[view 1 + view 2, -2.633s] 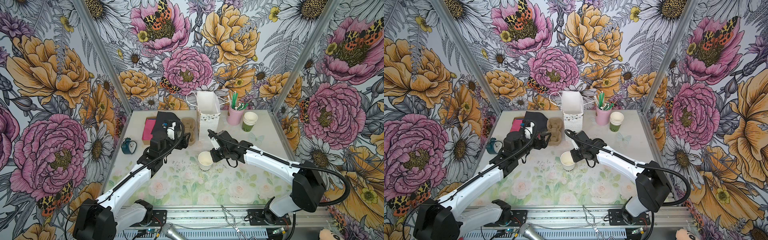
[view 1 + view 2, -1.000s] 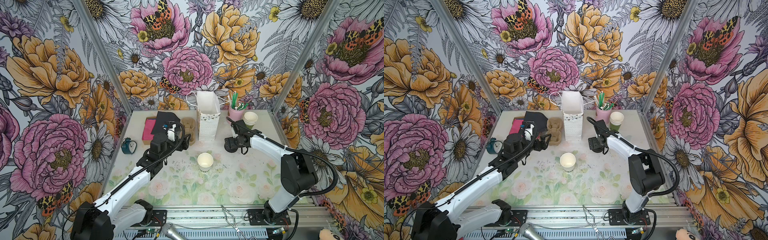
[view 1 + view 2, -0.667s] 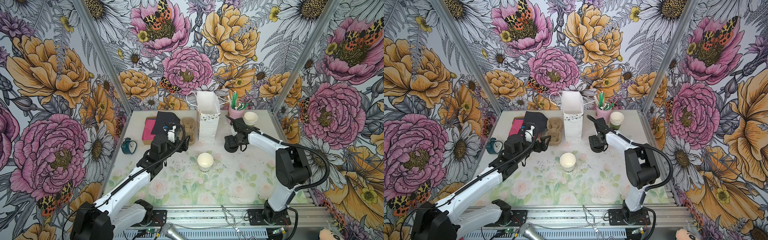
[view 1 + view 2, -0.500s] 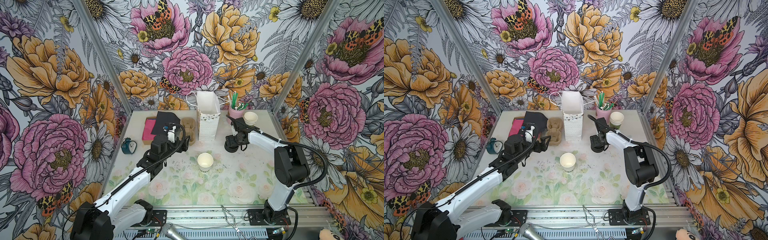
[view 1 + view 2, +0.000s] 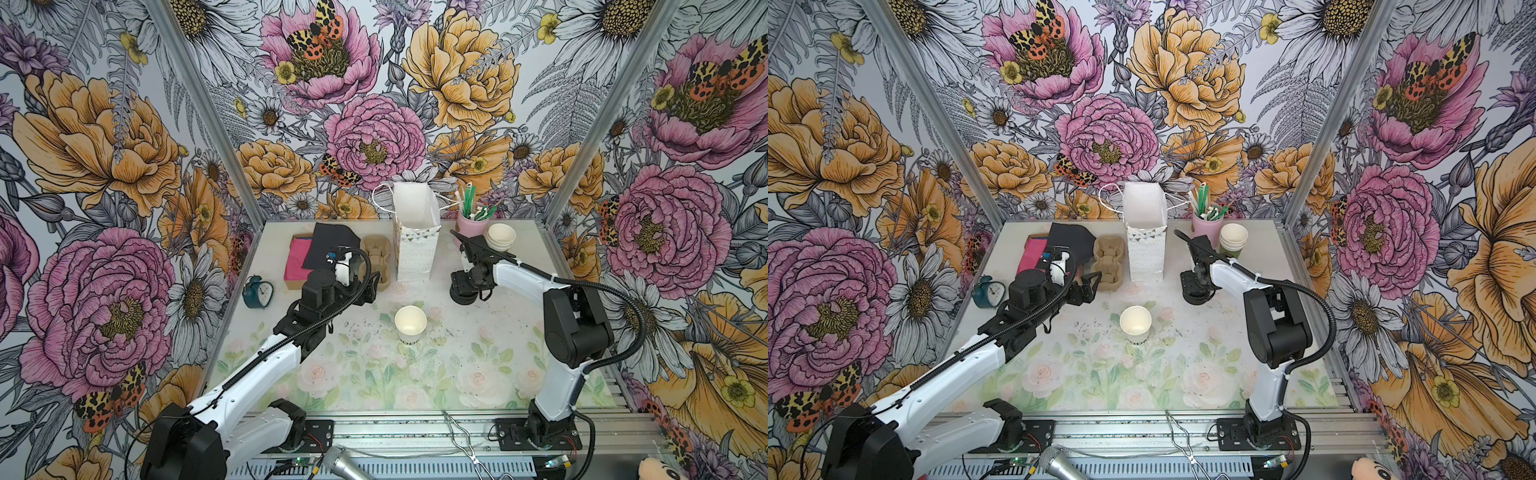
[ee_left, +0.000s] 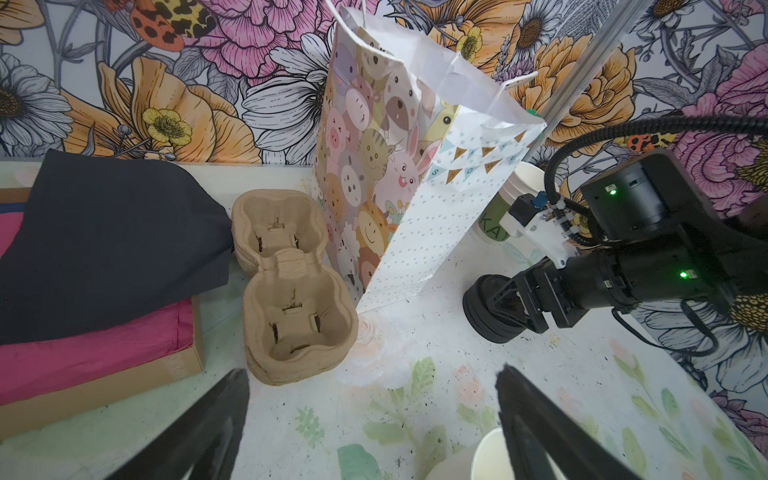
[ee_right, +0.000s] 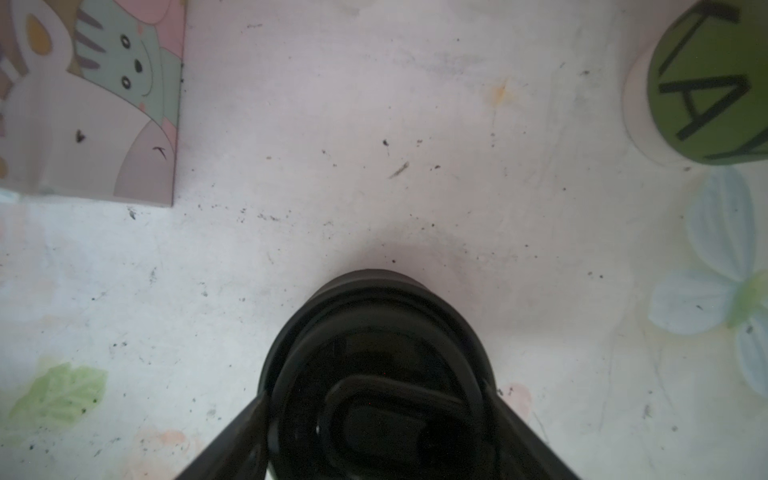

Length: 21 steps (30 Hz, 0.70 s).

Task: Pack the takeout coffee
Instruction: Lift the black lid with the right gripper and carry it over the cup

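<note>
You've got the cup [image 5: 410, 325] upright and open-topped in the middle of the bench [image 5: 457, 374]. It has a whitish wall with dark print low on the side. It stands apart from both claws.

The left claw [image 5: 370, 286] is spread wide and empty. In the left wrist view its fingers [image 6: 208, 428] are far apart with bare bench between them. It sits between the carrier [image 5: 376, 257] and the cup, touching neither. The cup's rim shows just beside one finger in that view.

The right claw [image 5: 463, 291] points down over the lids [image 5: 462, 297], a black stack on the bench. The stack is right of the bag [image 5: 415, 245] and near the cup stack [image 5: 500, 239]. In the right wrist view its fingers [image 7: 241, 440] flank the top lid, right against the rim on both sides. You can't tell whether they are pinching it or only alongside. The lids rest on the bench.

The bag stands upright and open at the back, with the carrier just beside it on the left. The cup stack stands upright at the back right, green at the bottom with dark letters. A clock [image 5: 257, 291] sits at the bench's left edge, well apart from the cup.
</note>
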Tool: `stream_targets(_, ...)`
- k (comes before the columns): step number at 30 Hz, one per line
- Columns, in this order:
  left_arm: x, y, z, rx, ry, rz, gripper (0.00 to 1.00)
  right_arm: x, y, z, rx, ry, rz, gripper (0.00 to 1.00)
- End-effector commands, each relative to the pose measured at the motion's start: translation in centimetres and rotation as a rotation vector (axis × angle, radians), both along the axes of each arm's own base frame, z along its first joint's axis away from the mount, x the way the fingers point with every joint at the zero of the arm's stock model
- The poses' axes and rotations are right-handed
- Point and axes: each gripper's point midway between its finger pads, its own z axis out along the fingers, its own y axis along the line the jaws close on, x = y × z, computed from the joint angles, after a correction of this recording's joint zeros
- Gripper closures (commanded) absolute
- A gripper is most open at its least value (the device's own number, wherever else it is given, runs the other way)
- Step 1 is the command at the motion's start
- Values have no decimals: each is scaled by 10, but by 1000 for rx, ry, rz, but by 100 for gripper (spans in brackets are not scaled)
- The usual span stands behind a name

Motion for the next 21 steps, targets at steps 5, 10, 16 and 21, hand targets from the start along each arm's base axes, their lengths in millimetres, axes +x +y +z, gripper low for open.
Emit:
stream_targets(5, -2, 4, -2, 21, -14, 10, 6, 4, 3, 4, 15, -7, 1, 30)
stream_targets(10, -3, 4, -3, 21, -12, 9, 6, 5, 2, 18, 18, -42, -3, 33)
stream_targets(16, -3, 4, -1, 17, -14, 9, 5, 4, -2, 44, 20, -102, -11, 33)
stream_targets(21, -3, 4, -1, 15, -13, 9, 5, 0, -5, 65, 26, -149, -13, 33)
